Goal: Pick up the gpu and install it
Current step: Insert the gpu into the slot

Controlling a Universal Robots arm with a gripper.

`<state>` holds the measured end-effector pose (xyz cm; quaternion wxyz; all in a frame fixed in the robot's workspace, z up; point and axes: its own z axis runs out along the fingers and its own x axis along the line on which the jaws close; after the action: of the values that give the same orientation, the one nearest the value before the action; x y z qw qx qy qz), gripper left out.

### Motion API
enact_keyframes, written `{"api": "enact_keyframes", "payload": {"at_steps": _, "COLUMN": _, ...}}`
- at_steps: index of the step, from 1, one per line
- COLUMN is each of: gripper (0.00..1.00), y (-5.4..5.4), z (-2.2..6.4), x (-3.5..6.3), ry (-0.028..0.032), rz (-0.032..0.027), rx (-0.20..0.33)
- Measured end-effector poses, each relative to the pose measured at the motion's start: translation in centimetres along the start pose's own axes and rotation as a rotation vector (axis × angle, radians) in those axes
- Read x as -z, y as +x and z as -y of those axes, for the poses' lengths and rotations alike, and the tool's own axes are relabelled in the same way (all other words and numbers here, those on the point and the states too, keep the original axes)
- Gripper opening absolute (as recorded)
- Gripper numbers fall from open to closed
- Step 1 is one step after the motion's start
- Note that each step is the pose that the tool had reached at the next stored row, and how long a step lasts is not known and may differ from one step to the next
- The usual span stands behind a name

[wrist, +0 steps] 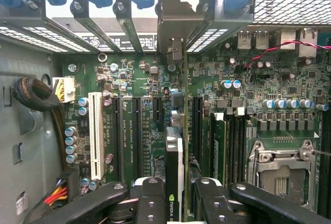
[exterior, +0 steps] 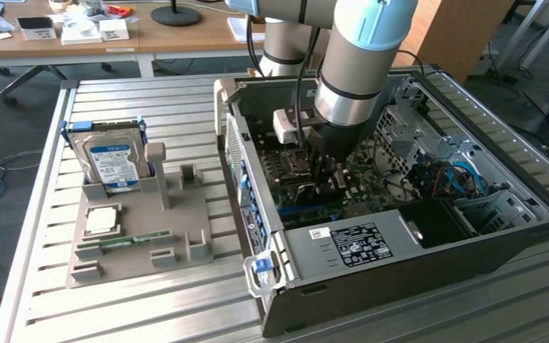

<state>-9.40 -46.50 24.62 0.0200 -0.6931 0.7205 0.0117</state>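
Wrist view: gpu (wrist: pixel 176 131) held edge-on by the closed pincer (wrist: pixel 175 203) above the motherboard (wrist: pixel 289 89).
Its bracket sits near the case's rear slot openings (wrist: pixel 170 22); any misalignment with the slot could jam the card or stress board components.

case walls (exterior: pixel 255 193) hemming tool (wrist: pixel 176 203), slots (wrist: pixel 137 131) alongside
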Motion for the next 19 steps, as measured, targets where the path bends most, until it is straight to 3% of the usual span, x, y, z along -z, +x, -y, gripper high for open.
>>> {"api": "enact_keyframes", "payload": {"at_steps": 19, "gripper": 0.27, "y": 0.01, "z": 0.01, "x": -0.33, "ry": 0.0001, "rz": 0.0004, "rx": 0.0}}
